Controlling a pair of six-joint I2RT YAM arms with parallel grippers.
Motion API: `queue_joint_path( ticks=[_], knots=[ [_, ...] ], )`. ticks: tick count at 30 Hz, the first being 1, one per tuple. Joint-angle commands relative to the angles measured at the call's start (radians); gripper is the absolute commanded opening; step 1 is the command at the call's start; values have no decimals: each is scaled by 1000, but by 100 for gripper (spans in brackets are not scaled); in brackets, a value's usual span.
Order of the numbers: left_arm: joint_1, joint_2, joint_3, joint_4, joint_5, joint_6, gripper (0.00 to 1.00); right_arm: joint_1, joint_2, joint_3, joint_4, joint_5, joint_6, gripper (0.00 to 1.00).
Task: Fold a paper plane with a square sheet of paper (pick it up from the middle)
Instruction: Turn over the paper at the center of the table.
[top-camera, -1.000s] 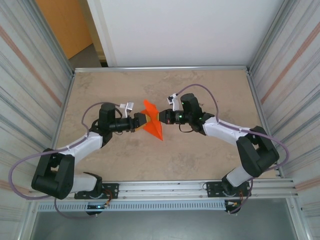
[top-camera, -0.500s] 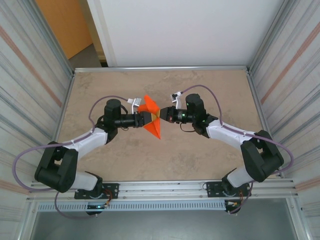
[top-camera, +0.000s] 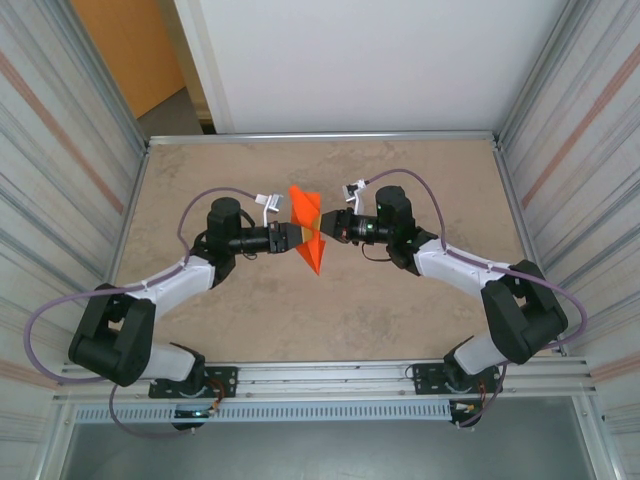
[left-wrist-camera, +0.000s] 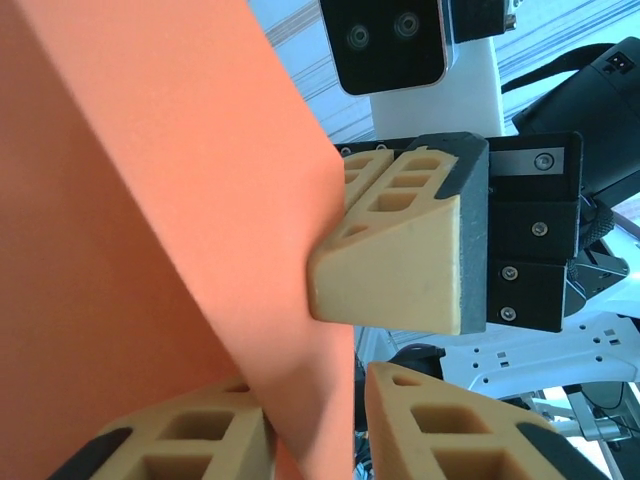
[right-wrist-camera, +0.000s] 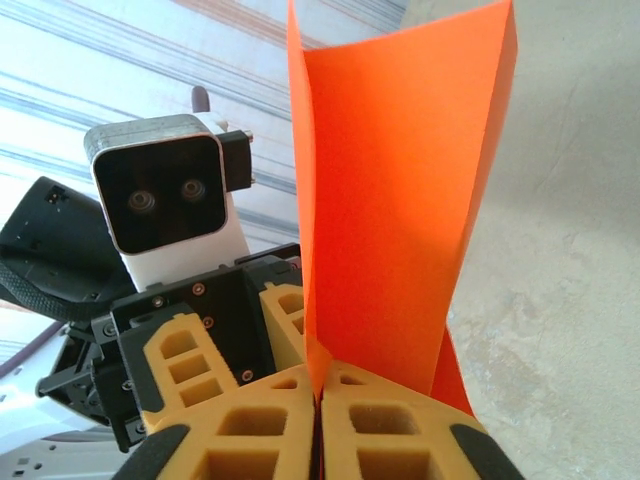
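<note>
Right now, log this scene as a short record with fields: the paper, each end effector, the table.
item: orange paper, creased into a narrow pointed shape
position: held in the air between the two arms, off the table
right end effector: shut on one edge of the orange paper
left end effector: facing the right one, one finger on each side of the orange paper, close in; firm grip cannot be told
task stage: folding underway, no finished plane yet
</note>
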Motion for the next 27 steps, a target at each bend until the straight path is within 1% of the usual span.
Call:
queue_joint_path(
  ticks=[1, 7, 12, 15, 19, 23, 24, 26, 27],
  knots=[
    [-6, -23, 10, 33, 19, 26, 26, -11, -33, -12, 28, -25, 27, 14],
    [-6, -14, 16, 18, 15, 34, 15, -31, -66, -19, -8, -11, 20, 29],
    [-6, -15, 17, -4, 0, 50, 12, -60, -116, -34, -101, 28, -21, 36],
    [-6, -19, 27, -54, -15, 74, 10, -80, -165, -41, -203, 86, -70, 40],
    [-4, -32, 58, -206, -71, 158, 10, -94, -244, -33, -395, 223, -167, 47],
    [-18, -36, 136, -476, -202, 303, 10, -96, -310, -26, -542, 371, -236, 53],
    [-32, -33, 166, -563, -273, 352, 10, -96, -326, -27, -568, 405, -245, 53],
    [-78, -19, 241, -744, -451, 453, 10, -96, -352, -32, -612, 469, -256, 55],
    [-110, -4, 284, -829, -558, 499, 10, -96, -365, -36, -629, 497, -257, 57]
  ],
)
